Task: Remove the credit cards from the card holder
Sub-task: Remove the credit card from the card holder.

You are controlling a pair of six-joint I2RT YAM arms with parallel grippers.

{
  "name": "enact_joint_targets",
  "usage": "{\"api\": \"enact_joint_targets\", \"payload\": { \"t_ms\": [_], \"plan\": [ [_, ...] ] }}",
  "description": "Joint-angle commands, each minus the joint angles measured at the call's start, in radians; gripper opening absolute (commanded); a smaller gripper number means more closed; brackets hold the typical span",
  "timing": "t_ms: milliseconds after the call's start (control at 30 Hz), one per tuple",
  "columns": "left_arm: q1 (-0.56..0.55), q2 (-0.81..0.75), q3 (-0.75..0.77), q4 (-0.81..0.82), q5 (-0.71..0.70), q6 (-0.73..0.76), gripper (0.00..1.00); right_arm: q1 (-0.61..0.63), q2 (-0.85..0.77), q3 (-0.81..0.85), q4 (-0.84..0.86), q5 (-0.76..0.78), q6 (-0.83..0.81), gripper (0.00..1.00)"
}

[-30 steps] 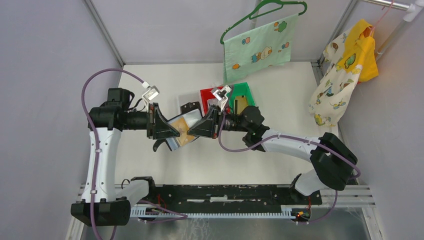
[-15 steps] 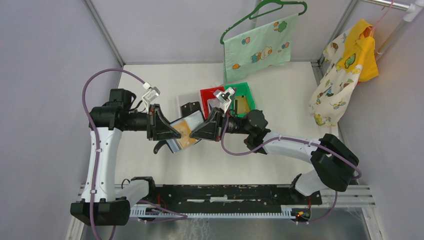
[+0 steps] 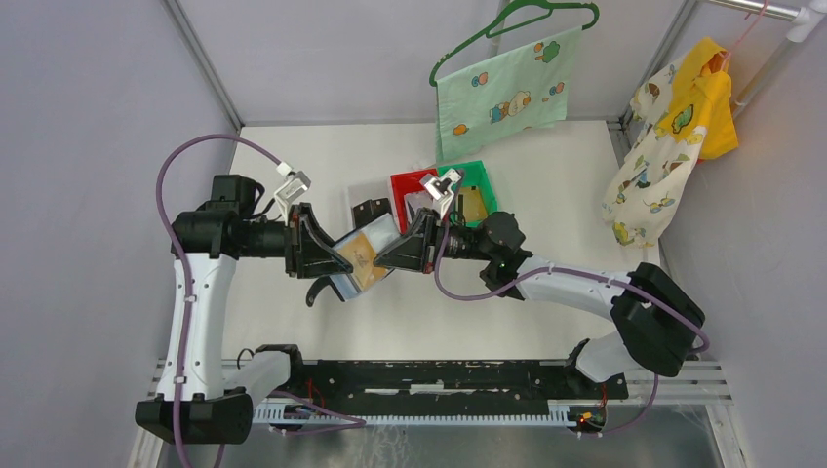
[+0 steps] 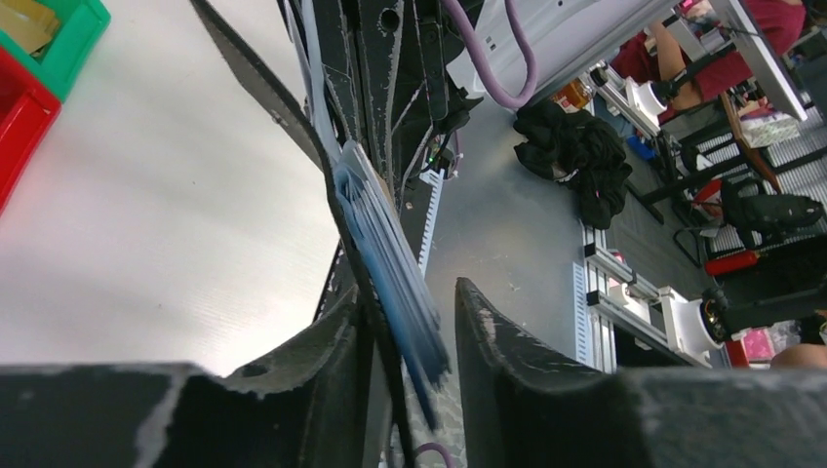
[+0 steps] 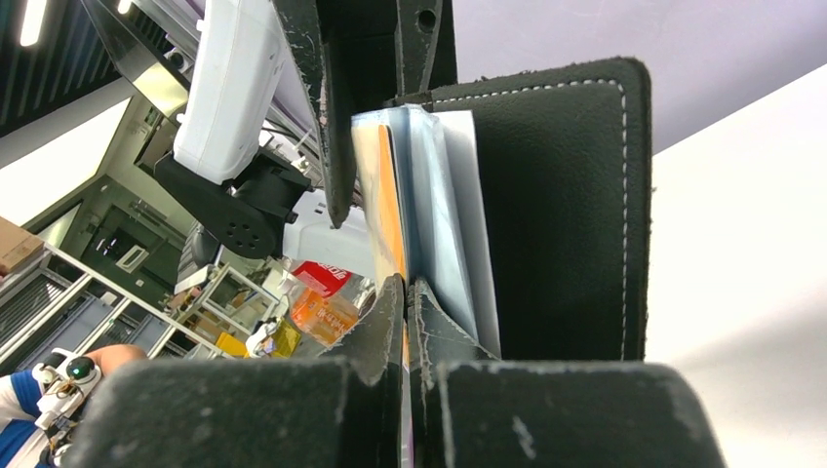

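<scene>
The black card holder (image 3: pixel 343 280) hangs in the air between my two grippers, open, with grey-blue sleeves. My left gripper (image 3: pixel 327 258) is partly open around it; in the left wrist view the black cover (image 4: pixel 255 83) and the blue sleeves (image 4: pixel 390 263) stand between its fingers (image 4: pixel 410 292). My right gripper (image 3: pixel 387 256) is shut on the edge of a tan-gold credit card (image 3: pixel 363 255) that still sits in the holder. In the right wrist view the gripper (image 5: pixel 407 285) pinches that orange-tan card (image 5: pixel 392 195) beside pale sleeves and the black leather cover (image 5: pixel 571 195).
A clear bin (image 3: pixel 363 195), a red bin (image 3: pixel 405 183) and a green bin (image 3: pixel 475 180) stand just behind the grippers; a tan card (image 3: pixel 471 205) lies in the green one. A green cloth on a hanger (image 3: pixel 499 93) and a yellow garment (image 3: pixel 683 127) hang at the back.
My right gripper has shifted slightly right, still holding the tan card's edge. The left gripper and holder have shifted a little, and more of the tan card shows.
</scene>
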Motion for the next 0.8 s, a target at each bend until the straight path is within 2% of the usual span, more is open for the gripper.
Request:
{"api": "enact_joint_targets", "payload": {
  "t_ms": [0,100,167,233,367,500,600,767],
  "plan": [
    [-0.038,-0.030,0.025,-0.001,0.080,0.048,0.34,-0.020,-0.028,-0.006,0.001,0.027,-0.008,0.00],
    [-0.041,-0.027,0.031,-0.001,0.083,0.053,0.09,-0.021,-0.028,-0.006,0.015,0.021,0.002,0.00],
    [-0.041,-0.026,0.035,-0.001,0.081,0.054,0.02,-0.022,-0.025,-0.005,0.040,0.008,0.019,0.00],
    [-0.041,-0.023,0.038,-0.001,0.078,0.054,0.02,-0.021,-0.019,-0.005,0.088,-0.011,0.046,0.01],
    [-0.041,-0.007,0.044,0.020,0.048,0.021,0.02,-0.014,-0.014,0.021,0.112,-0.034,0.062,0.20],
    [-0.040,0.010,0.048,0.025,0.026,0.013,0.02,-0.009,-0.007,0.054,0.092,-0.034,0.057,0.29],
    [-0.040,0.004,0.047,0.062,0.005,-0.028,0.02,-0.007,0.002,0.072,0.085,-0.028,0.055,0.22],
    [-0.040,-0.054,-0.002,0.297,-0.103,-0.284,0.02,0.011,0.009,0.094,0.070,-0.014,0.035,0.13]
  ]
}}
